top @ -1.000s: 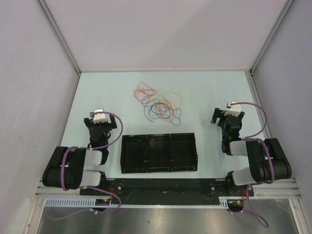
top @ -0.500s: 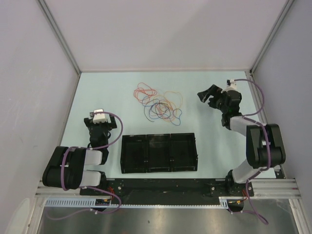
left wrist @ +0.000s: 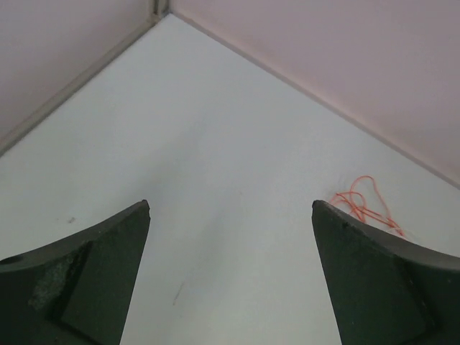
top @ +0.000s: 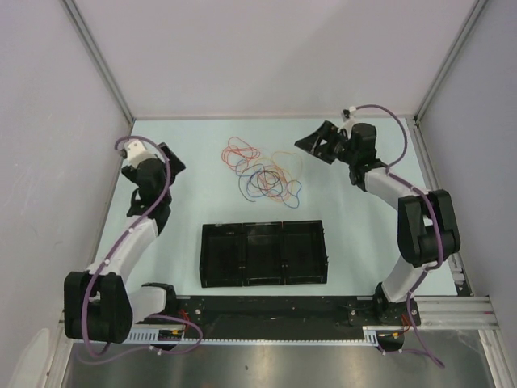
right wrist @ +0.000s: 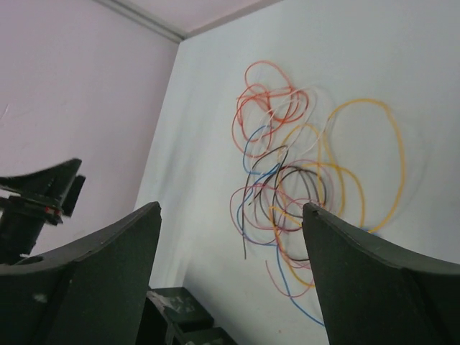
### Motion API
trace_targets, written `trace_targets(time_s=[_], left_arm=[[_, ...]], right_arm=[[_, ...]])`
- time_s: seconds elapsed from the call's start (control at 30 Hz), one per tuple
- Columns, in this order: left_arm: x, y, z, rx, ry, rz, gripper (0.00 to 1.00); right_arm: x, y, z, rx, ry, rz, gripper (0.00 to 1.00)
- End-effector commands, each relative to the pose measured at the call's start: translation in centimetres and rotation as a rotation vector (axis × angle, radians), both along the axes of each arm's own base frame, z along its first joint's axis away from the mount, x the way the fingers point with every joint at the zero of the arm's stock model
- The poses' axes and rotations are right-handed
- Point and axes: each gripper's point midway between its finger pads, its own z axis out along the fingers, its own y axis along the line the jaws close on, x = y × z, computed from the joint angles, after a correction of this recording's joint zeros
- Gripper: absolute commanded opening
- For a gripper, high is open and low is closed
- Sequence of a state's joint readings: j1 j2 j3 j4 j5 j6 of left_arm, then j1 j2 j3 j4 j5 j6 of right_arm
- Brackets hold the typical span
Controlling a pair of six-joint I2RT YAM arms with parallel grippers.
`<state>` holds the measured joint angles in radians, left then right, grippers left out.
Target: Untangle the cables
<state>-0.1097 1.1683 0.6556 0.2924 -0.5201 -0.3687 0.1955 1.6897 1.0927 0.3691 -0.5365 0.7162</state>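
Observation:
The cables [top: 262,170] lie in a loose tangle of red, orange, blue, yellow and dark loops at the far middle of the table. In the right wrist view the cables [right wrist: 302,172] spread out just beyond my right gripper [right wrist: 231,207], which is open and holds nothing. From above, the right gripper [top: 315,144] hangs just right of the tangle, pointing at it. My left gripper [top: 166,158] stands open to the left of the tangle, well apart from it. Through the left gripper [left wrist: 230,205] I see bare table, and one orange cable loop [left wrist: 363,205] at the right.
A black tray [top: 263,253] with three compartments sits near the front middle, between the arms' bases; its corner [right wrist: 180,302] shows in the right wrist view. Pale walls close the table on the left, back and right.
Both arms have unfolded from their near positions. The right gripper swung far and left to the edge of the tangle. The left gripper reached out to the far left.

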Motion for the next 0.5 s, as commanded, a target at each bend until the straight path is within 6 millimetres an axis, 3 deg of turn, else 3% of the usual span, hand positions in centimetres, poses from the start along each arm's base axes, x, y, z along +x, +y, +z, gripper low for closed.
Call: trace_targets(time_s=[0.0, 0.07, 0.23, 0.47], left_arm=[[-3.2, -2.8, -7.6, -0.333, 0.229, -0.195, 1.0], [-4.0, -2.6, -8.4, -0.373, 0.225, -0.201, 1.0], [-5.5, -1.7, -7.6, -0.325, 0.241, -0.13, 1.0], [-6.1, -3.7, -6.1, -0.34, 0.193, -0.212, 1.0]], right_arm=[[-1.4, 4.9, -0.9, 0.049, 0.057, 0.145, 0.8], [-1.3, 6.0, -1.4, 0.028, 0.066, 0.159, 0.79], [-1.8, 8.9, -2.9, 0.002, 0.098, 0.21, 0.75], [-1.1, 11.5, -5.9, -0.033, 0.156, 0.24, 0.67]])
